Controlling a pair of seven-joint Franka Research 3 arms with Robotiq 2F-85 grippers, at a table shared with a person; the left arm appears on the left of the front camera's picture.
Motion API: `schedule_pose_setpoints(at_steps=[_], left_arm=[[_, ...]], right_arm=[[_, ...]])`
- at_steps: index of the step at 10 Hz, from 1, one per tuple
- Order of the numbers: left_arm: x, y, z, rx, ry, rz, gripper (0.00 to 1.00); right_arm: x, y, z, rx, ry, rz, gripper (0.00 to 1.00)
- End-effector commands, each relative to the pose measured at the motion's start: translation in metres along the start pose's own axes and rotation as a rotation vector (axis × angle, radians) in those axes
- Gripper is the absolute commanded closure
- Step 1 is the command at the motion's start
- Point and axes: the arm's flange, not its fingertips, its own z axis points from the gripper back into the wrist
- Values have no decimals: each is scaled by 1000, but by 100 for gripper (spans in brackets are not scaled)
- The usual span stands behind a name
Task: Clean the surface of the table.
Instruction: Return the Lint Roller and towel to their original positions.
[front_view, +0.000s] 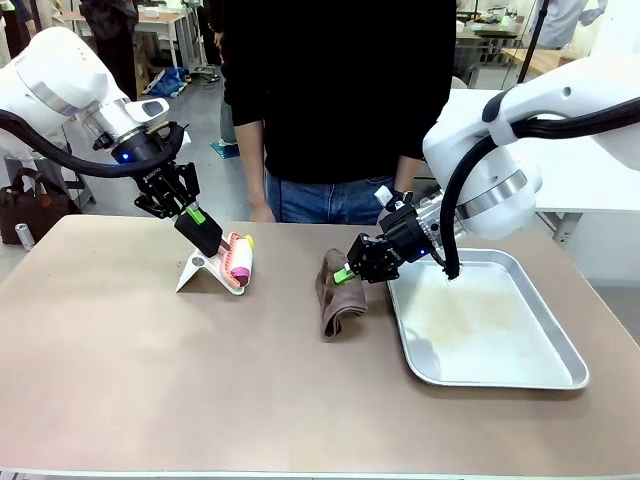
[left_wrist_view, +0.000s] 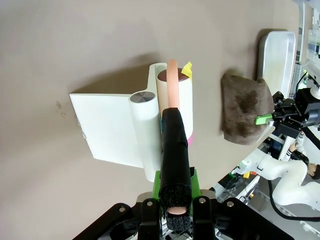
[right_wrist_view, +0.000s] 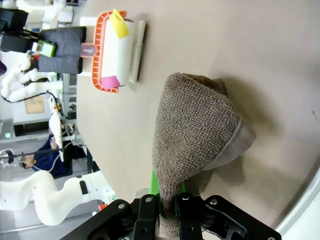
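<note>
On the table (front_view: 150, 350), right gripper (front_view: 352, 268) is clamping the cloth (front_view: 335, 295) and left gripper (front_view: 208, 235) is clamping the lint roller (front_view: 238, 262) by its handle; the cloth is risking snagging on the tray (front_view: 500, 370) rim, the roller tipping its stand (front_view: 195, 272).

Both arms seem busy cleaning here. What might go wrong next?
The left gripper holds a lint roller by its handle beside its white stand; a sideways pull may topple the stand. The right gripper pinches a brown cloth right beside the metal tray; wiping could nudge it.
</note>
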Motion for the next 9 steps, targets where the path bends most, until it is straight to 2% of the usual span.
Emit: schedule_pose_setpoints(at_steps=[1, 5, 6, 9], left_arm=[[-8, 3, -3, -21, -17, -15, 77], [-9, 5, -8, -24, -4, -14, 77], [-10, 5, -8, -24, 0, -16, 77], [-9, 6, -8, -22, 3, -15, 77]], right_arm=[[0, 1, 0, -12, -7, -16, 88], [-1, 0, 2, -52, -9, -30, 88], [-1, 0, 2, -75, 26, -39, 88], [0, 6, -8, -216, 90, -25, 88]])
